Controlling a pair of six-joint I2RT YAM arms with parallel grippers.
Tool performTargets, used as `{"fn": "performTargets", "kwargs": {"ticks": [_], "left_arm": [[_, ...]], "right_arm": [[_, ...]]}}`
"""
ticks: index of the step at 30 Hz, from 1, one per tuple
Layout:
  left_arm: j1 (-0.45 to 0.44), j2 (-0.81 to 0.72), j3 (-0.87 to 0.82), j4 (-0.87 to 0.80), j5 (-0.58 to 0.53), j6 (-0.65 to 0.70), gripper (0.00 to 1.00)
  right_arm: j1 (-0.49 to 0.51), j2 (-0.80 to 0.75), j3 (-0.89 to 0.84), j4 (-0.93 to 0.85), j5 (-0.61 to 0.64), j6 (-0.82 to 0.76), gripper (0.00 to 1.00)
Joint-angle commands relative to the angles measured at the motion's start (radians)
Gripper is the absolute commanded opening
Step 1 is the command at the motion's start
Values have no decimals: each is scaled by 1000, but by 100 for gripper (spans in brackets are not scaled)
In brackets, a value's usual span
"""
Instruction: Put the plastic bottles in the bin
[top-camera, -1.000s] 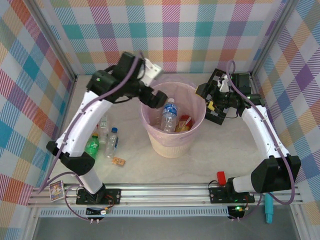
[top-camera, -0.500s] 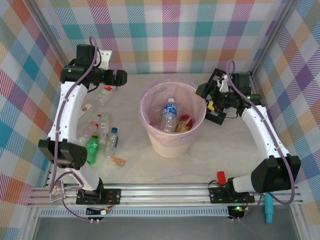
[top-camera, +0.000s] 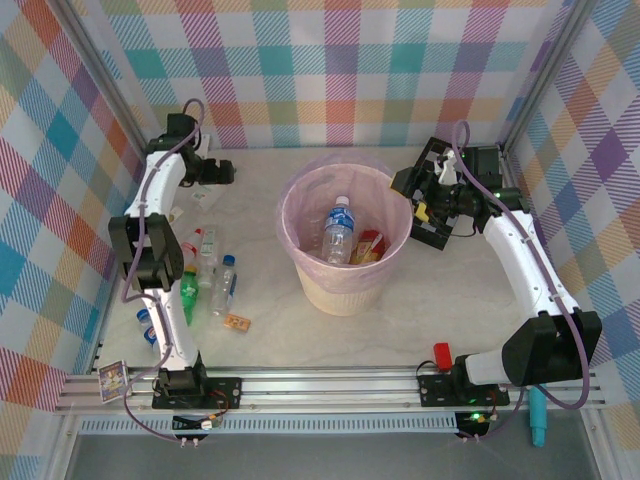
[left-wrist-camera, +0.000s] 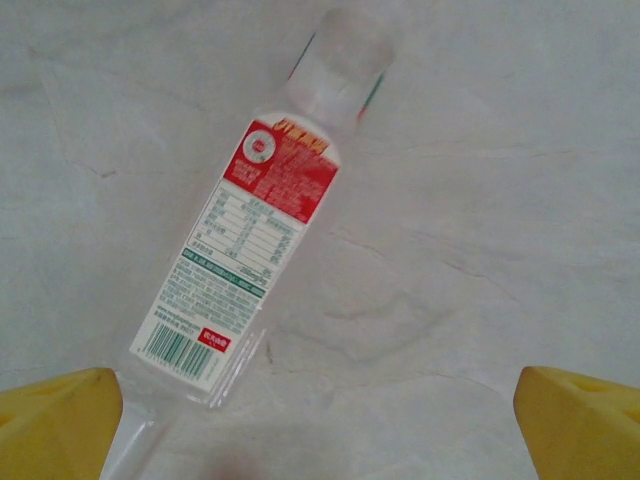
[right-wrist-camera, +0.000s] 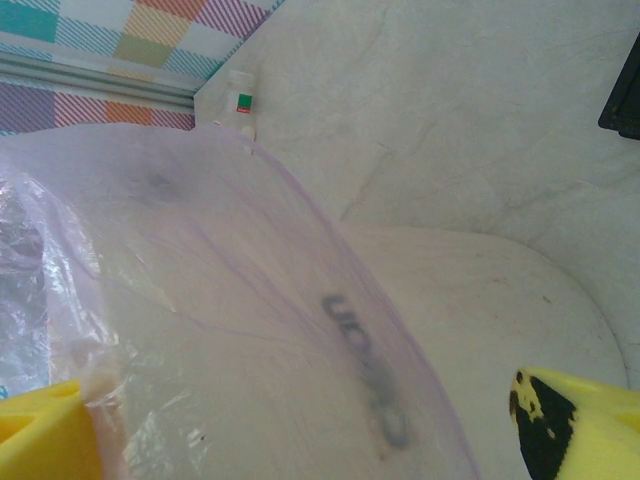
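The marbled table (top-camera: 480, 320) is occupied at its middle by the bin (top-camera: 345, 292), in which one white-capped bottle (top-camera: 338, 228) is seen standing inside the pink liner. The left arm (top-camera: 160, 215) is stretched towards the far-left corner, while the right arm (top-camera: 520, 255) is bent in beside the bin on the other side. The right gripper (top-camera: 438, 208) is held just beside the bin's right rim, its yellow fingers spread with nothing between them, and it is kept well apart from every loose bottle by the bin itself. The left gripper (left-wrist-camera: 320, 440) is likewise spread wide and empty, poised above the red-and-white-labelled bottle (left-wrist-camera: 262, 255), which lies flat on the table near the far-left corner. In the left wrist view this bottle's long axis is seen to run obliquely, from close beside the left fingertip (left-wrist-camera: 55, 425) up and away to the right, with what appears to be the cap end farthest from the fingers. The left arm is therefore judged to be much the nearer. At most a slight turn of the wrist would probably be needed so that the fingers close across the body and not along it. More bottles are grouped nearer the left arm's base, among them a green bottle (top-camera: 187, 290).
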Motion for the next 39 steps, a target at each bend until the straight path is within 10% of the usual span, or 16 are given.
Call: {"fn": "performTargets", "kwargs": {"ticks": [1, 18, 31, 39], "left_arm": [[24, 52, 44, 26, -6, 18, 100], [40, 279, 217, -51, -46, 58, 99], [40, 265, 213, -71, -30, 42, 66], [40, 161, 208, -80, 22, 23, 62]], "right_arm": [[0, -3, -4, -26, 0, -22, 96], [-1, -3, -10, -41, 5, -30, 96], [0, 10, 9, -37, -10, -25, 96], [-1, 13, 23, -35, -16, -27, 96]]}}
